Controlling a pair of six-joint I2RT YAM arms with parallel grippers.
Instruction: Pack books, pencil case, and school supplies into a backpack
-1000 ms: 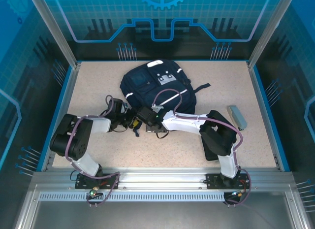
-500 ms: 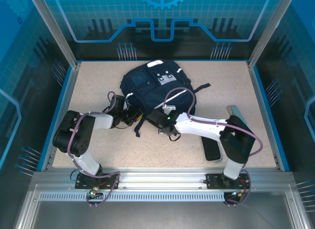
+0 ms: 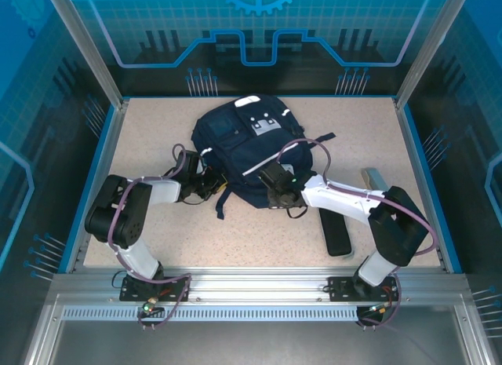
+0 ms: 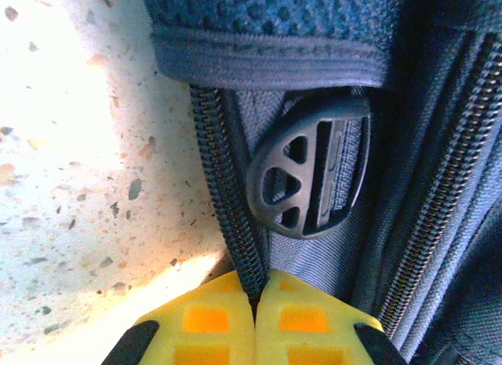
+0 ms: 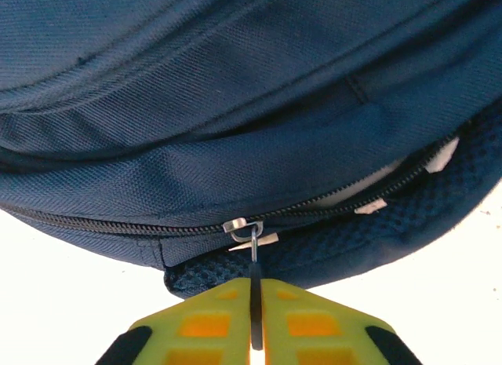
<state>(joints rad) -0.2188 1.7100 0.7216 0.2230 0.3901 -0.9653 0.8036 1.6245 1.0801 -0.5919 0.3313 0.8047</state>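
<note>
Where the top camera looks down: backpack lying mid-bench, my left hand at its near-left corner and my right hand at its near edge.

Left wrist: left hand pressed shut on the zipper track, beside a round black buckle.

Right wrist: right hand pinching the zipper pull, a detail too small to tell from above.

Since a second ago: right hand shifted rightward along the backpack, and left hand moved in.

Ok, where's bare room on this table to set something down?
Bare table left of the backpack up to the blue wall; beyond its strap toward the far right corner; the near strip between the arm bases. Crowded at the backpack's near edge, where the left hand and right hand clamp it.
</note>
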